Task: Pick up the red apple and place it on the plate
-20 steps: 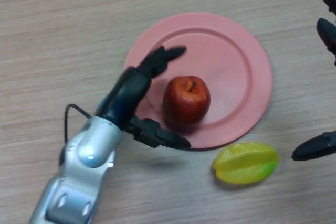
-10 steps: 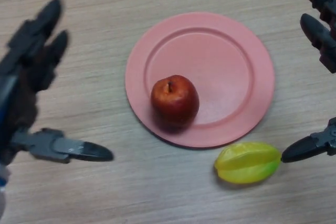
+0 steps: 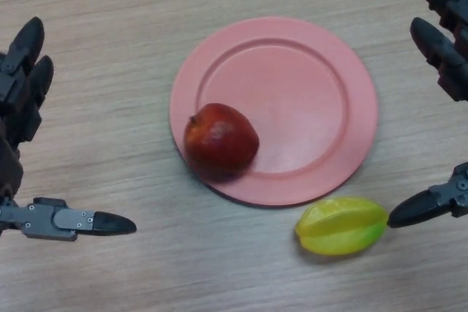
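Note:
The red apple (image 3: 220, 141) lies on its side on the left edge of the pink plate (image 3: 307, 93), its stem pointing left. My left hand (image 3: 22, 100) is open at the far left of the view, well clear of the apple, fingers straight and thumb stretched out below. My right hand (image 3: 442, 49) is open at the right edge, its thumb near the starfruit.
A yellow-green starfruit (image 3: 341, 225) lies on the wooden table (image 3: 110, 5) just below the plate's lower right rim.
My left hand let go of the apple and pulled back to the left edge. The apple has rolled left towards the plate's rim and tipped onto its side.

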